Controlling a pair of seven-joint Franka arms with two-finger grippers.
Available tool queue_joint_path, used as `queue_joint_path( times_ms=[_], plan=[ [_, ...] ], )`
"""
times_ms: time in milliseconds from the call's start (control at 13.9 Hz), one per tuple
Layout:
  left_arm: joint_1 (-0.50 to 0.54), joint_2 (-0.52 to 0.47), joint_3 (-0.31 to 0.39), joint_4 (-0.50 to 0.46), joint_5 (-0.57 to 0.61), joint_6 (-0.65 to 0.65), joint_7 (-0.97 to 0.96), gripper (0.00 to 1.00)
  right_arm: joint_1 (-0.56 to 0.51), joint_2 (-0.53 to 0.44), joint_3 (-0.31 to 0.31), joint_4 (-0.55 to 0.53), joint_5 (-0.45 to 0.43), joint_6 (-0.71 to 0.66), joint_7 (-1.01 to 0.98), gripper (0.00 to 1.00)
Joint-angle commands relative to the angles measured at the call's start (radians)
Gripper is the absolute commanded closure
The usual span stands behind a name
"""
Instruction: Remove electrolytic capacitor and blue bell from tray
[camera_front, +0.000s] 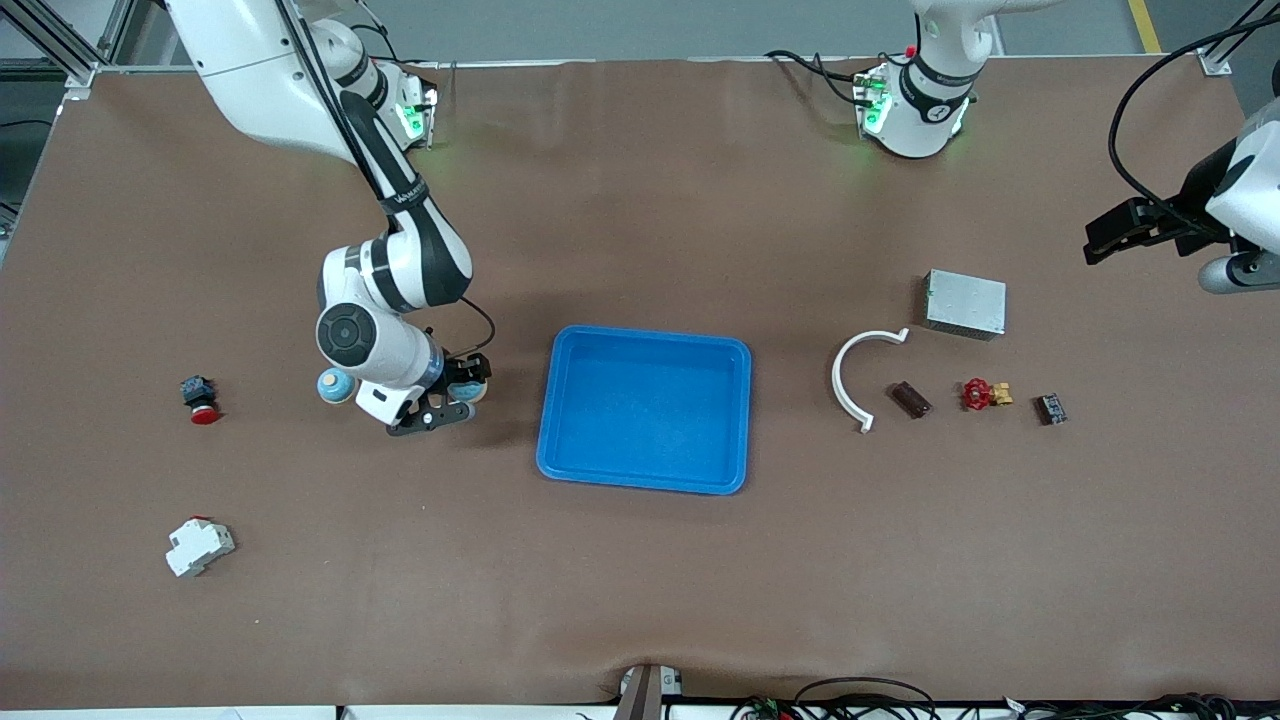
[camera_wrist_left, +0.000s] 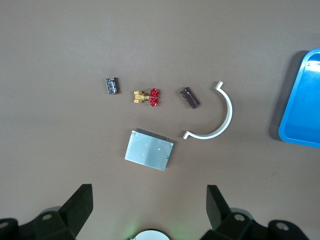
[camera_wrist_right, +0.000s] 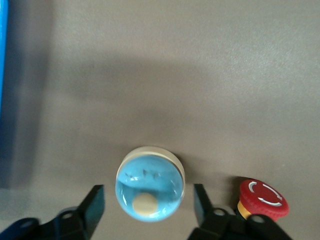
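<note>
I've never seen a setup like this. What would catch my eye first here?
Probably the bright blue tray, empty in the middle of the brown table. Next, the right gripper, low over the table toward the right arm's end, its open fingers on either side of a light blue bell, with a red push button close by. Toward the left arm's end lies a cluster of small parts, the curved white piece standing out most.

A brown mat covers the counter (camera_front: 640, 600) edge to edge (smooth near the camera). Grey floor (camera_front: 620, 25) shows above it, with metal framing (camera_front: 70, 50) at one corner.
</note>
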Motion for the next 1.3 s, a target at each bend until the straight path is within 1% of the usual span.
queue_joint_path(
  times_ms=[0,289,433,577,721,866,1082,1226],
  plan=[
    [0.002,-0.012,-0.004,0.007,0.002,0.002,-0.002,0.00,-0.004,-0.010,-0.001,0.031,0.018,-0.061,-0.010,0.00],
    [-0.003,-0.013,-0.012,0.007,0.002,-0.001,-0.003,0.00,-0.013,-0.047,-0.007,0.158,0.018,-0.332,0.019,0.00],
    [-0.006,-0.016,-0.015,0.008,0.001,-0.001,-0.002,0.00,-0.013,-0.074,-0.009,0.198,0.018,-0.429,0.063,0.00],
    [-0.009,-0.016,-0.016,0.014,-0.001,-0.004,-0.002,0.00,-0.004,-0.120,-0.007,0.200,0.016,-0.488,0.123,0.00],
    [-0.008,-0.003,-0.041,0.017,0.005,-0.003,0.009,0.00,-0.001,-0.166,-0.005,0.200,0.013,-0.546,0.162,0.00],
    [-0.012,0.002,-0.041,0.017,0.005,0.002,-0.002,0.00,-0.002,-0.211,-0.005,0.201,0.007,-0.593,0.163,0.00],
    [-0.008,-0.015,-0.045,0.044,-0.010,-0.011,0.006,0.00,-0.002,-0.287,-0.007,0.201,0.002,-0.681,0.179,0.00],
    [0.003,-0.003,-0.042,0.034,-0.013,-0.014,0.017,0.00,-0.002,-0.335,-0.009,0.201,-0.001,-0.736,0.206,0.00]
  ],
)
